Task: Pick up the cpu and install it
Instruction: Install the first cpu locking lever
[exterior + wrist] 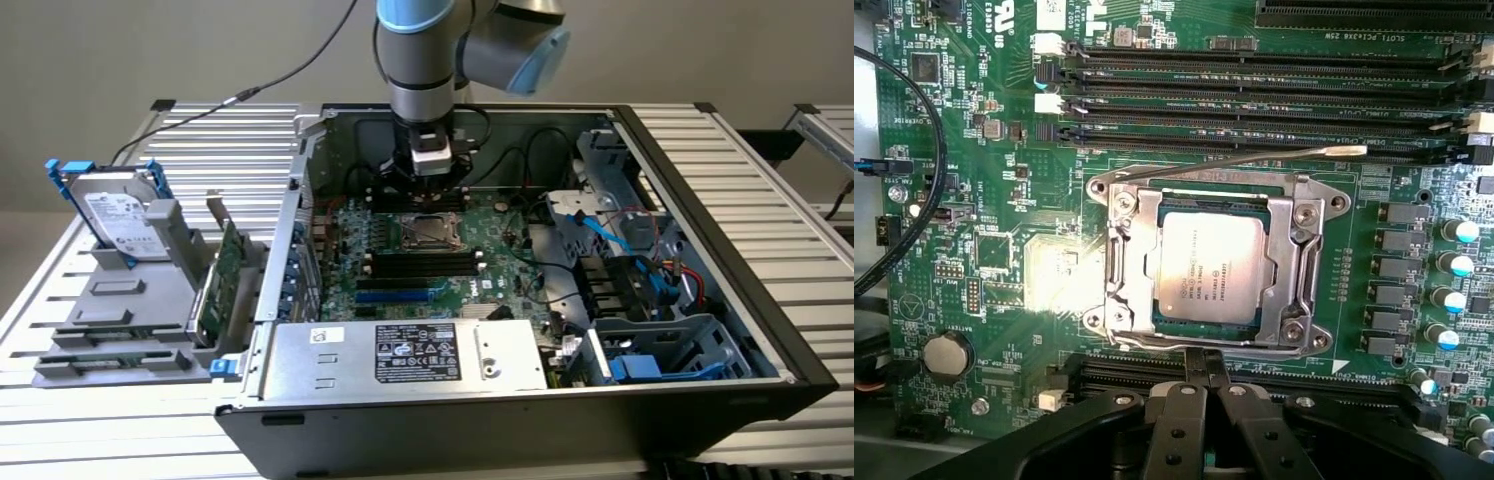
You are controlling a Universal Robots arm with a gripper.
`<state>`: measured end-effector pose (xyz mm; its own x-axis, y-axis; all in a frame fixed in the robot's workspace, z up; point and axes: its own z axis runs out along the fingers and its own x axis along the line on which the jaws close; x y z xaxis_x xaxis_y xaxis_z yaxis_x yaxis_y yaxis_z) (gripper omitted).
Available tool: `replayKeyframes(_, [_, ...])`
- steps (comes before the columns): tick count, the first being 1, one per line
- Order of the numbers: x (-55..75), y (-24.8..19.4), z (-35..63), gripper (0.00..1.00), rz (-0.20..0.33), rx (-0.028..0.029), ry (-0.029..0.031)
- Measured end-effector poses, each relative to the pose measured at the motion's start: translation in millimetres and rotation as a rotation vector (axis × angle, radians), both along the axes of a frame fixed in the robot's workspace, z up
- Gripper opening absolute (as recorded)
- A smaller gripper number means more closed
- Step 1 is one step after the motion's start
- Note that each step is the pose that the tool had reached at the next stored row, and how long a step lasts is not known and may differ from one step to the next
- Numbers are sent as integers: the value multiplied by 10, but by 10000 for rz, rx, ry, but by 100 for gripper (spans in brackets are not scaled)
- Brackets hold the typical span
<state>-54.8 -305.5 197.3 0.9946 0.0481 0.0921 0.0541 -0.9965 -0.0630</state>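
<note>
Slatted aluminium benching (747, 180) carries an open computer case (534, 420) lying on its side, and we look down on its motherboard (984, 120). We count one cpu (1211, 268). It sits flat inside the metal socket frame (1299, 290), edges square to the frame, and being nearly square it offers no long axis. Our single gripper (1204, 362) is clenched on nothing, tips pressed together at the frame's near edge, so the cpu lies straight ahead of them, close but apart. On the exterior view's left stand one hard drive (120, 215) and one green circuit card (227, 270), well apart from the gripper.
</note>
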Motion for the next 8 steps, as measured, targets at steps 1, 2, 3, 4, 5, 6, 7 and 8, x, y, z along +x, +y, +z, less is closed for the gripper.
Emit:
replayKeyframes(1, [7,0,0,11,3,0,0])
replayKeyframes(2, [14,1,-1,11,7,0,-1])
replayKeyframes(3, [21,1,-2,11,12,0,-1])
replayKeyframes(4, [29,1,-2,11,15,0,-1])
replayKeyframes(5, [35,2,-2,11,19,0,0])
replayKeyframes(6, [41,2,-3,11,22,-1,0])
replayKeyframes(7, [48,2,-3,11,26,-1,0])
replayKeyframes(8, [55,2,-4,11,29,-1,0])
